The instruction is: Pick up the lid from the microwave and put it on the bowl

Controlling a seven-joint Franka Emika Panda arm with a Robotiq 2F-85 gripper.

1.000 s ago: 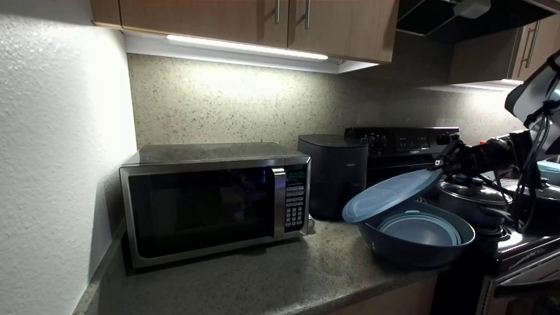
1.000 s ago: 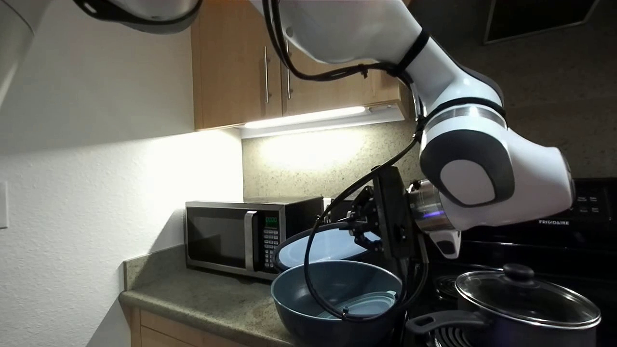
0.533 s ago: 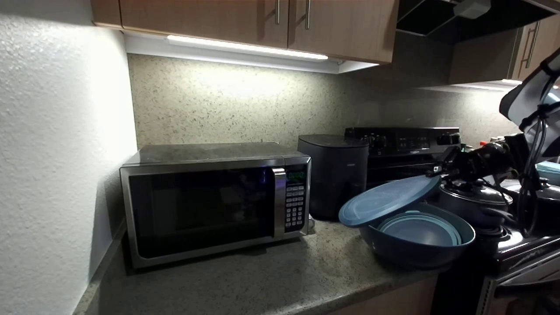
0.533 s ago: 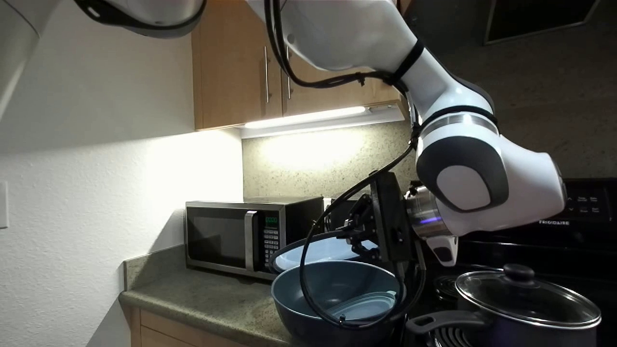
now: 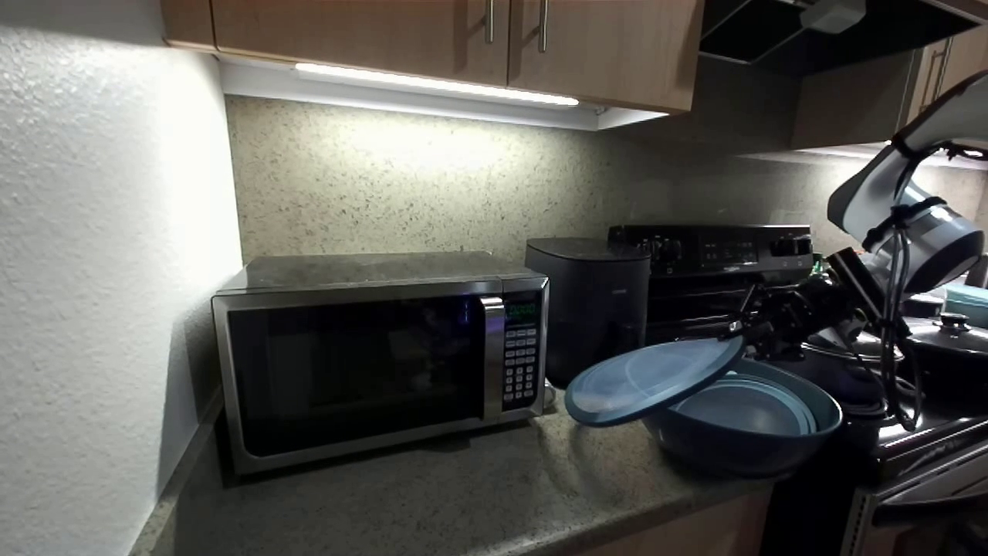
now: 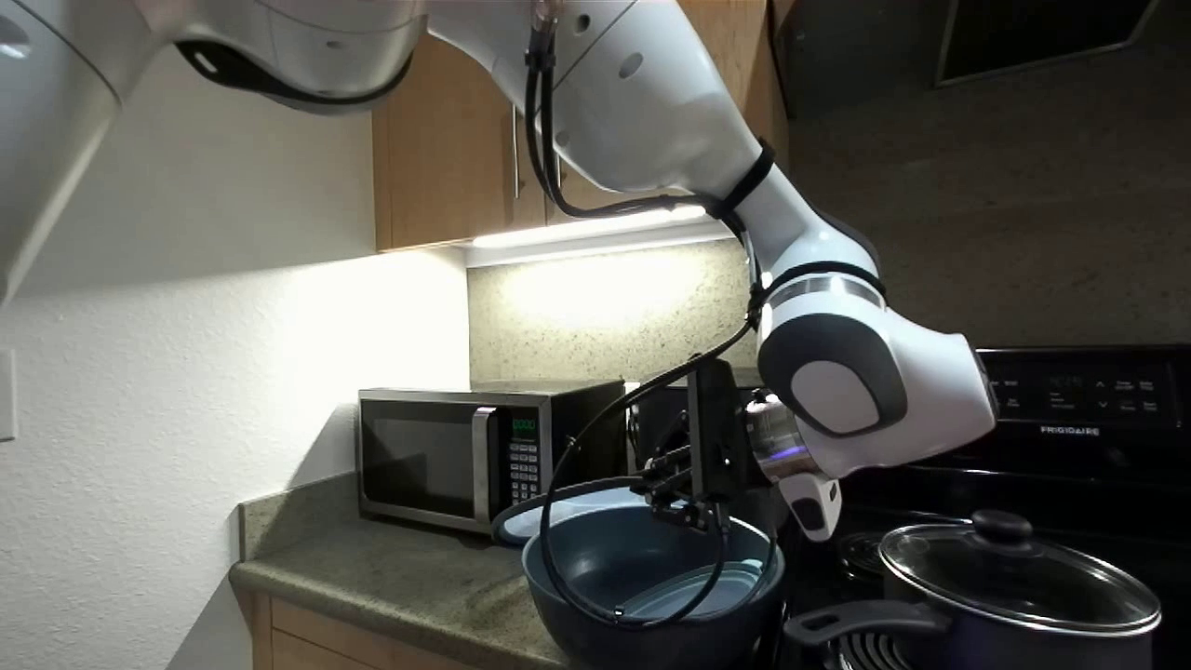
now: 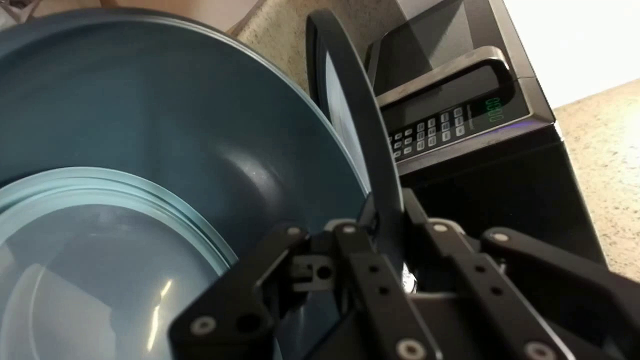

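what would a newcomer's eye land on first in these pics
Probably the round light-blue lid, pinched in the black two-fingered gripper and tilted at the rim of the wide deep blue bowl. After that, likely the boxy stainless-steel and dark-glass microwave, left of the bowl in both exterior views, and the white robot arm stretched across the upper part of an exterior view.

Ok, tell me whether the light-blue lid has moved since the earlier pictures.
Yes: in an exterior view, the light-blue lid has shifted lower and nearer the stainless-steel microwave.

A black appliance [image 5: 588,316] stands near a stove [image 5: 718,253] bearing 2 pots [image 5: 951,355].
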